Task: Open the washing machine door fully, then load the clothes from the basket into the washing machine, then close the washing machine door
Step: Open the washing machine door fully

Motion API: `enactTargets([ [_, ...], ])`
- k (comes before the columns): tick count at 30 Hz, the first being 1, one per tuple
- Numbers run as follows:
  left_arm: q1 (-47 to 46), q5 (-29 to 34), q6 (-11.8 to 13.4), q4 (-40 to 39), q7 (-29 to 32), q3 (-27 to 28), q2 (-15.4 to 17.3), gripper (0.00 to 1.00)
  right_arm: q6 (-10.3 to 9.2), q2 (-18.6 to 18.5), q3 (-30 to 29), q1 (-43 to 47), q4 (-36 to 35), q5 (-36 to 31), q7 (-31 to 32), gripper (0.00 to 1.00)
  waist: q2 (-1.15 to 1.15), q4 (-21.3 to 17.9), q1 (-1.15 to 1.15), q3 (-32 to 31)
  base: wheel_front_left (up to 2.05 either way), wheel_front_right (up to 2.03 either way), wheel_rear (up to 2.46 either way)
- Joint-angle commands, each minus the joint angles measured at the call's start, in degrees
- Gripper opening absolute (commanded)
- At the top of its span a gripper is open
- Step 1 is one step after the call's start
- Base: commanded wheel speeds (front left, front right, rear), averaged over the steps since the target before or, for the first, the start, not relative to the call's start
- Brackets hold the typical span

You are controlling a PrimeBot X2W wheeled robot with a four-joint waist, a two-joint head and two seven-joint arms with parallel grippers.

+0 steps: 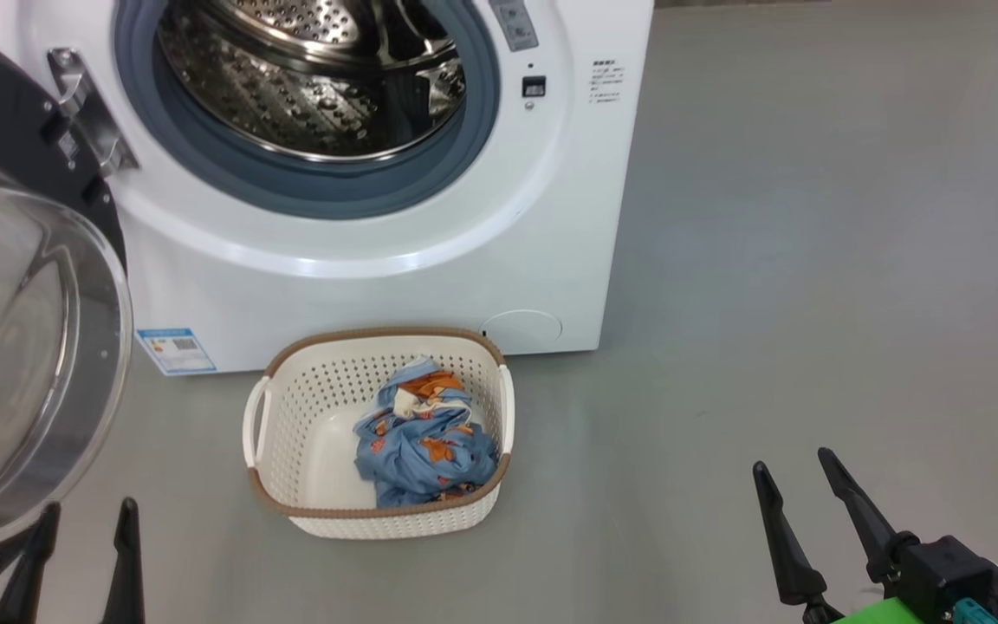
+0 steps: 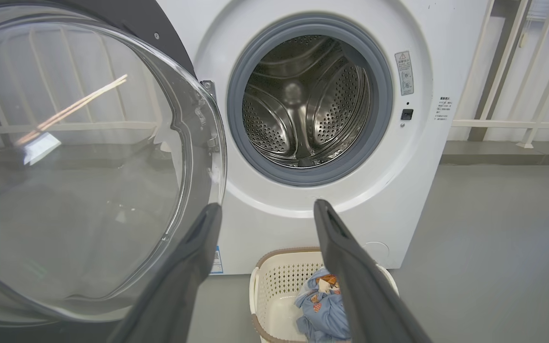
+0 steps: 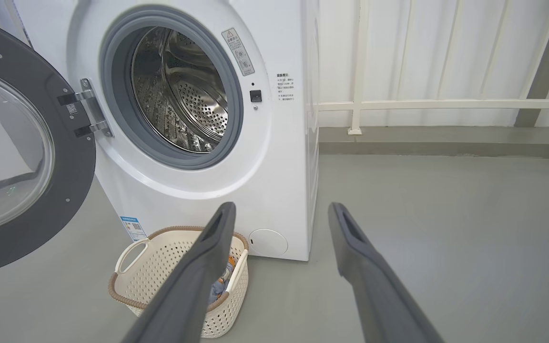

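The white washing machine (image 1: pixel 378 286) stands ahead, its steel drum (image 1: pixel 317 78) bare. Its round door (image 1: pixel 22 364), black-rimmed with a clear glass bowl, hangs swung out to the left on its hinge (image 1: pixel 87 113). On the floor in front sits the cream basket (image 1: pixel 291 433) holding the light blue printed clothes (image 1: pixel 425 442). My left gripper (image 1: pixel 87 516) is open at the lower left, just beside the door's lower edge and holding nothing. Over bare floor at the lower right, my right gripper (image 1: pixel 793 464) is open too. In the left wrist view the door glass (image 2: pixel 79 166) lies close to the left finger.
Grey floor (image 1: pixel 811 260) stretches wide to the right of the machine. A white railing (image 3: pixel 446 104) and pale wall stand behind it. A blue label sticker (image 1: pixel 174 349) marks the machine's lower left front.
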Motion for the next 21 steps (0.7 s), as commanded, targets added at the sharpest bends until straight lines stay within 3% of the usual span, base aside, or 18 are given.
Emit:
enactTargets([
  [1,-0.7,0.6,-0.1,-1.5,-0.3,2.0,1.2,1.00,0.09,-0.4,1.6,-0.2,-1.8,-0.2,-0.6,1.00,0.00,-0.6,0.00,-0.7,0.00,0.00,0.00],
  [21,3.3,5.2,-0.1,-1.9,-0.3,3.0,-1.9,1.00,0.09,-0.4,-0.4,2.3,-2.3,-0.1,-0.7,1.00,0.00,-0.1,0.00,-2.8,0.00,0.00,0.00],
])
